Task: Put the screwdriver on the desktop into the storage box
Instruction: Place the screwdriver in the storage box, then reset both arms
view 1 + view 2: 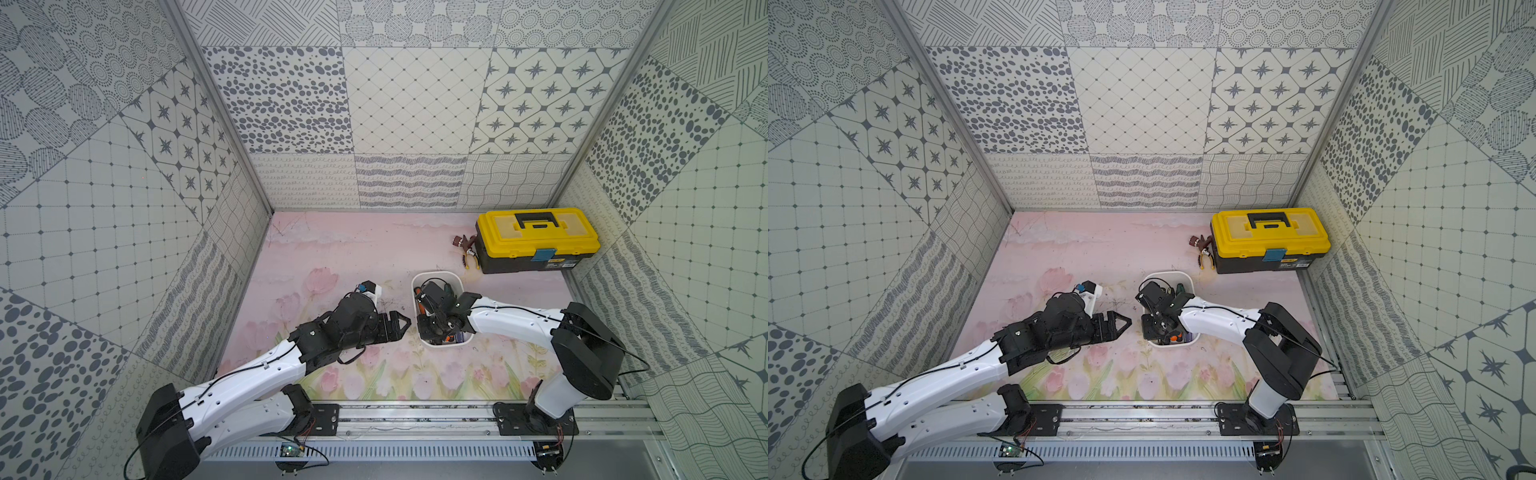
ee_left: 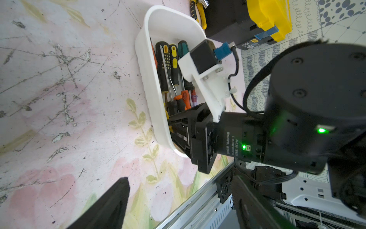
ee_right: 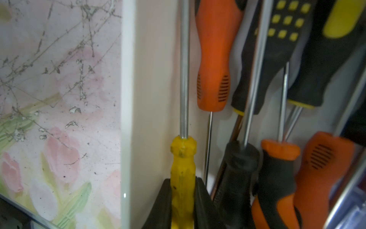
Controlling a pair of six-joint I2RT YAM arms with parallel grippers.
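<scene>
Several other screwdrivers lie in the shallow white plastic storage box, where the right gripper is clamped on the yellow-handled, steel-shafted screwdriver beside the box's wall, while the left gripper hovers wide open and empty at its nine o'clock above the pink tulip-printed desktop.

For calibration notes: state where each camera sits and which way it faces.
Top views: high above the arm bases, looking down on the desktop, box and toolbox; left arm and right arm show.
Left wrist: on the left arm, facing across the desktop to the box; own fingers and the right arm show.
Right wrist: on the right arm, above the box, facing screwdrivers; right gripper shows, clamping a yellow screwdriver.
Shared: all show box and desktop.
</scene>
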